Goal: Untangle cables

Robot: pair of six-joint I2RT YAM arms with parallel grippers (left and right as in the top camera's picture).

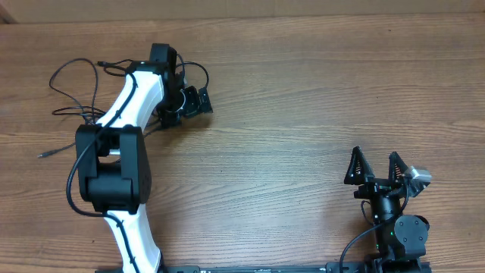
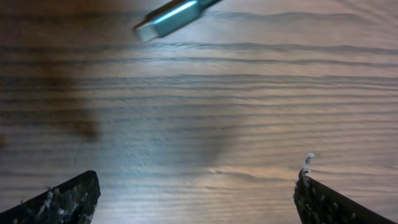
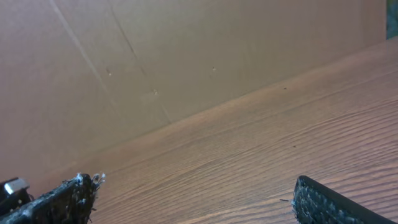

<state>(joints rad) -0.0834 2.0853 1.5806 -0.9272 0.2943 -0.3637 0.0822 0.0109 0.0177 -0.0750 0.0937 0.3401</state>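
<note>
The cables (image 1: pixel 67 65) lie as thin black loops at the table's far left, partly hidden under my left arm. One silver-tipped plug end (image 1: pixel 45 154) trails out toward the left edge. Another strand (image 1: pixel 200 70) curls just past my left gripper (image 1: pixel 184 110), which hovers low over the wood, open. In the left wrist view a blurred silver plug (image 2: pixel 168 17) lies ahead of the open left gripper (image 2: pixel 196 199), with only bare wood between its fingers. My right gripper (image 1: pixel 375 167) stands open at the near right, far from the cables, and holds nothing (image 3: pixel 199 202).
The wooden table (image 1: pixel 303 114) stretches between the two arms. A brown cardboard wall (image 3: pixel 155 56) rises behind the table in the right wrist view. The left arm's thick black wire (image 1: pixel 72 186) loops beside its elbow.
</note>
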